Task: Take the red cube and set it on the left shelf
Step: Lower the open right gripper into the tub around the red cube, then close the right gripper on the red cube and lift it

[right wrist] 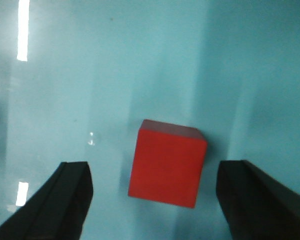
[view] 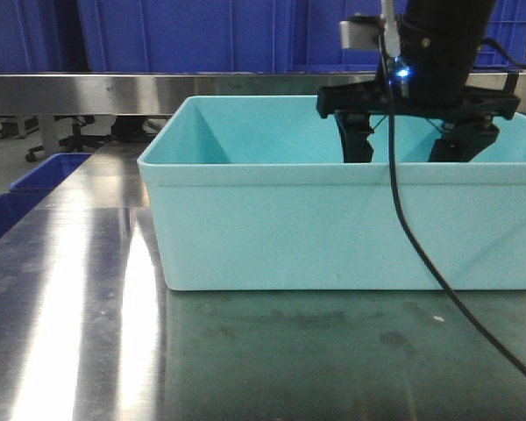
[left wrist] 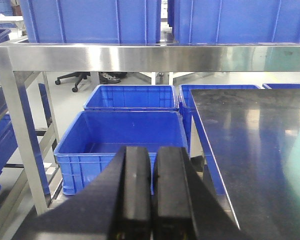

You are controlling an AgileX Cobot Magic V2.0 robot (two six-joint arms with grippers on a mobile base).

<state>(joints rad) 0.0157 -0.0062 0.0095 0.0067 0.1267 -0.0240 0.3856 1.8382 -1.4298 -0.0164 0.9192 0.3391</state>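
Approach looked nearly aligned: red cube (right wrist: 167, 164) lay on the turquoise tub (view: 333, 237) floor between the wide-open jaws of the right gripper (right wrist: 159, 200), slightly skewed, so squaring the wrist and lowering further before closing seemed wise; left gripper (left wrist: 152, 195) sat closed, empty.

i work in what looks like a warehouse or factory storeroom. a stainless-steel rack (left wrist: 140, 57) carries big blue ribbed crates (left wrist: 90, 20), and more open blue bins (left wrist: 122, 145) stand low beneath it on a pale bare floor (left wrist: 72, 102). my bench is a brushed steel worktable (view: 88, 289), and a wheeled chair base (left wrist: 80, 77) shows beyond the rack.
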